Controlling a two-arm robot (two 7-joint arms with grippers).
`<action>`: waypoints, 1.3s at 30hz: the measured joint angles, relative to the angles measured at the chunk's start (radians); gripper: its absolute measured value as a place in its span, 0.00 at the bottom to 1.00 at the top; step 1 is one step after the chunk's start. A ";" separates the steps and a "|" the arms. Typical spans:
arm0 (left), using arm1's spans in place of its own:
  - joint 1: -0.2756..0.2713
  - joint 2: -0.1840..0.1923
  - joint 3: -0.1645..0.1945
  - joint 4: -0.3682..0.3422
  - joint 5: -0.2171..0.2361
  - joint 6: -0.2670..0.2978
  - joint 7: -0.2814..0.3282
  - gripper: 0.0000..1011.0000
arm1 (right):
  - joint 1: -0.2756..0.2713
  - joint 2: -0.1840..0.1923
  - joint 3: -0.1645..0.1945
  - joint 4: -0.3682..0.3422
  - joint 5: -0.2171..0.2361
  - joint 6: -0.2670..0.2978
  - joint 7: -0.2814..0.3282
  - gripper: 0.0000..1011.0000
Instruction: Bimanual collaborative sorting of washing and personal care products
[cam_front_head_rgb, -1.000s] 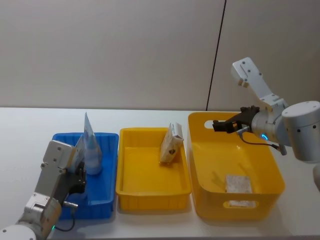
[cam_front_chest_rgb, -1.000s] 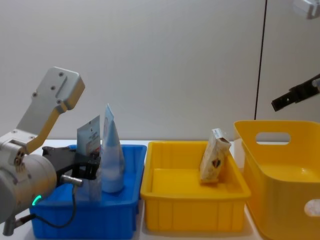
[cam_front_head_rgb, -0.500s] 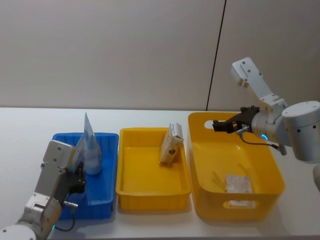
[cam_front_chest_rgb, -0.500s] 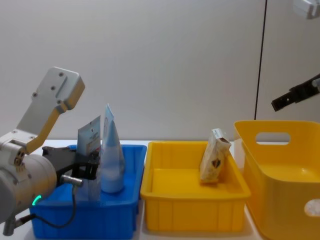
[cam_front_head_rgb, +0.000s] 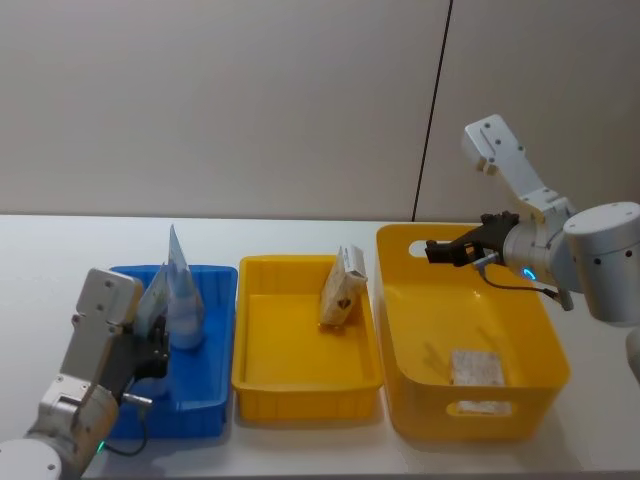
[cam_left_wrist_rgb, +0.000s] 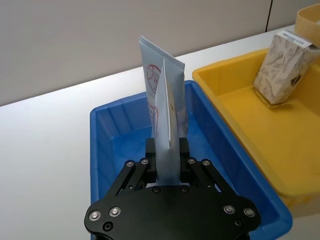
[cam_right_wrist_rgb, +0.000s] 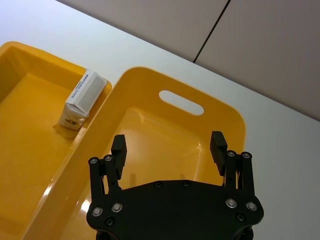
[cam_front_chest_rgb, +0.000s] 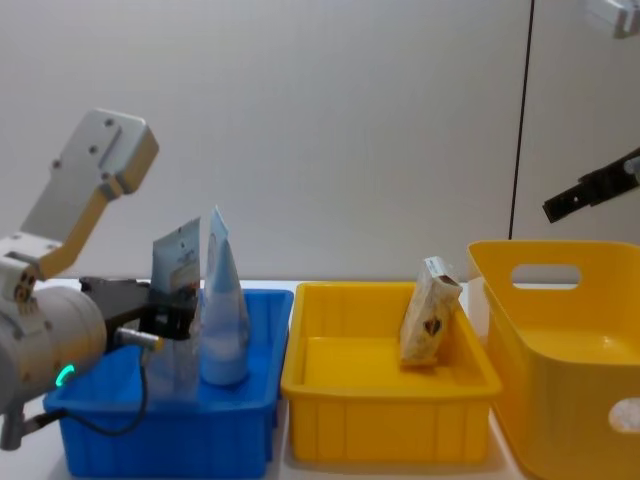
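**Left hand clamped on a tube – right hand open over the deep yellow bin**

At the lower left of the head view, the left hand has its fingers pressed onto both flat sides of the held tube. That tube is upright, crimped end up, inside the blue bin. Can't tell whether its lower end touches the bin floor.

The second tube stands in the same bin just beside the held one, cap down and crimped end up. Touching or apart – can't tell.

At the right of the head view, the right hand hangs above the deep yellow bin, near its handle slot. Its fingers are spread wide with nothing between them.

Cartons:
- The leaning carton is at centre frame in the shallow yellow bin. Its top tips toward that bin's right wall, and a small dark logo shows on its face.
- The flat carton lies on the floor of the deep yellow bin, lower right, near the front wall.

The bins sit side by side on the white surface: blue left, shallow yellow middle, deep yellow right.
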 joint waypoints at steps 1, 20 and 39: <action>0.001 0.000 -0.003 -0.004 -0.005 0.003 -0.002 0.22 | 0.000 0.000 0.000 0.000 0.000 0.000 0.000 0.99; 0.045 -0.030 -0.124 -0.136 -0.177 0.078 -0.088 0.22 | 0.000 0.000 0.000 0.000 0.000 0.000 0.000 0.99; 0.073 -0.084 -0.232 -0.271 -0.405 0.170 -0.168 0.22 | 0.025 0.008 -0.033 0.018 0.004 -0.063 0.091 0.99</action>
